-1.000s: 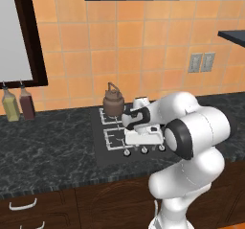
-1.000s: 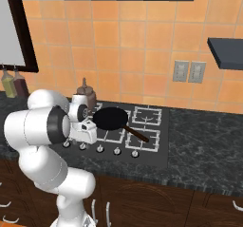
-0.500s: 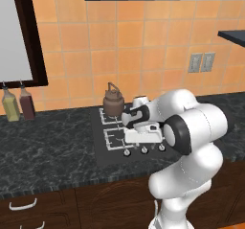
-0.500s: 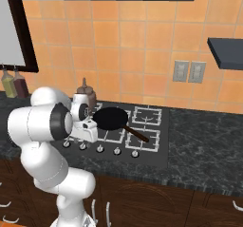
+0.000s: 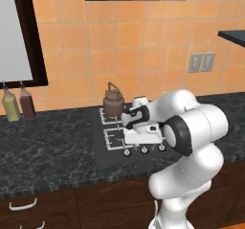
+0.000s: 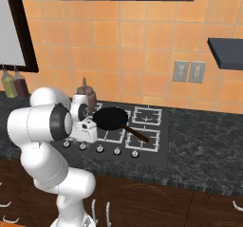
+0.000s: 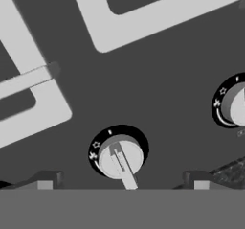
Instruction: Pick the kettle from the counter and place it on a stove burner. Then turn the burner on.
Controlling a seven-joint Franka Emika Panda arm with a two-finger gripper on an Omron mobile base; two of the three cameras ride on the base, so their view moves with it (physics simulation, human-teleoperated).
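Orange tiled wall backs the dark marbled surface (image 5: 52, 146) and its black cooktop (image 6: 156, 150). Kettle (image 5: 113, 102) stands on the back-left stove burner (image 5: 106, 115). Hand (image 7: 119, 180) hangs low over the cooktop's front edge, fingers spread wide, holding nothing and touching nothing. Hand view shows a round knob (image 7: 119, 157) between the fingertips (image 7: 45, 180), a second knob (image 7: 233, 103) off to one side. Right base view shows a black pan (image 6: 111, 118) on the back grates; left base view shows two bottles (image 5: 19, 106) by the wall.
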